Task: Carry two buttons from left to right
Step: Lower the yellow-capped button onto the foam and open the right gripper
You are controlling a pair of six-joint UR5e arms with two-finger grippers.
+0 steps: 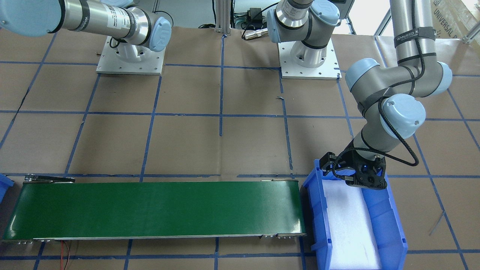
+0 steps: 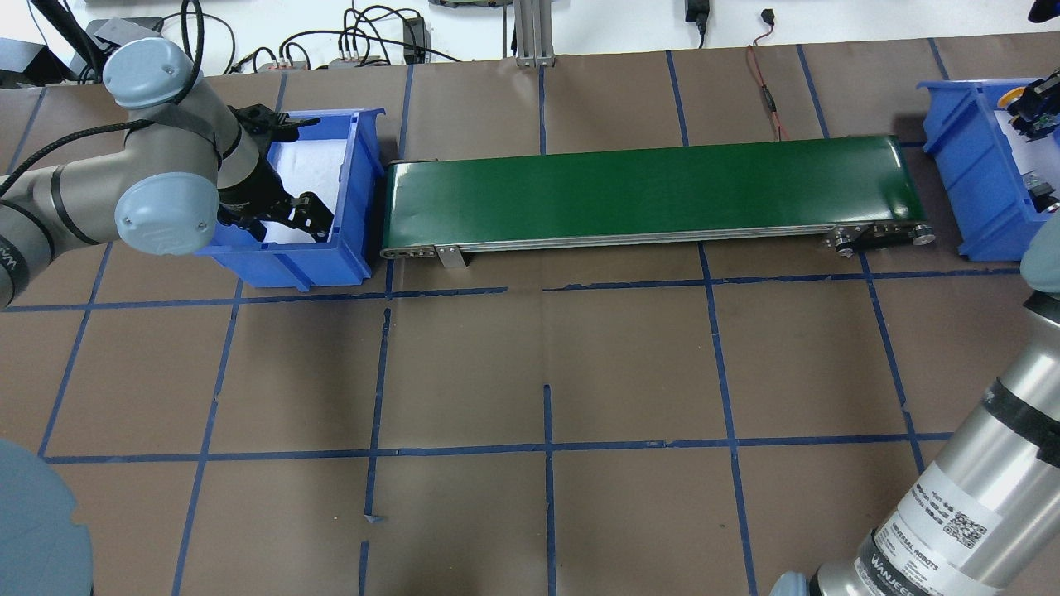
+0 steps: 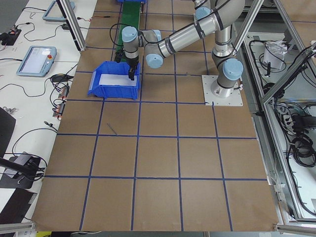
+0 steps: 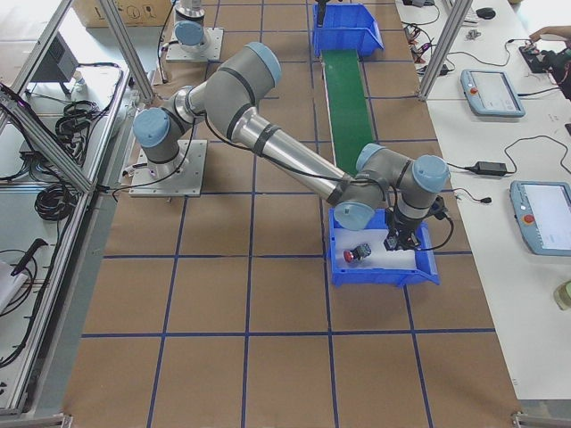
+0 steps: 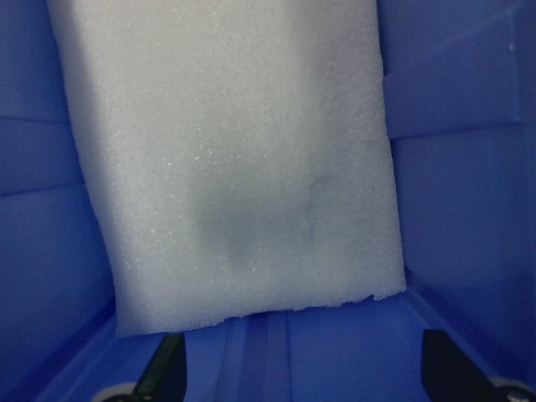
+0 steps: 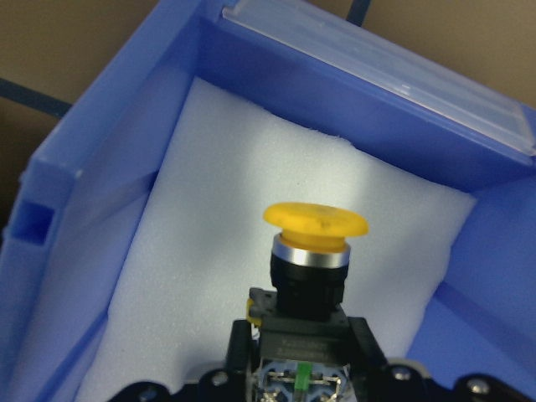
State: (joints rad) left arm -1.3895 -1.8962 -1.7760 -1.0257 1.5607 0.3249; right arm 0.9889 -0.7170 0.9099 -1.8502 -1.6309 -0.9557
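Note:
My right gripper [image 6: 301, 356] is shut on the silvery-grey block of the yellow-capped button [image 6: 314, 222], holding it on its side above the white foam of the right blue bin [image 6: 100, 134]. A red-capped button [image 4: 354, 254] lies on that foam, beside the right gripper [image 4: 397, 236]. In the overhead view the yellow cap [image 2: 1009, 98] shows at the right bin's far end. My left gripper [image 5: 301, 377] stands open inside the left blue bin [image 2: 286, 265], low over bare white foam [image 5: 234, 159], with nothing between its fingertips [image 5: 163, 373].
A long green conveyor belt [image 2: 654, 190] runs between the two bins. Brown paper with a blue tape grid [image 2: 546, 372] covers the table. Both arm bases [image 1: 129, 56] stand on the robot's side. Cables and teach pendants [image 4: 491, 89] lie on the side bench.

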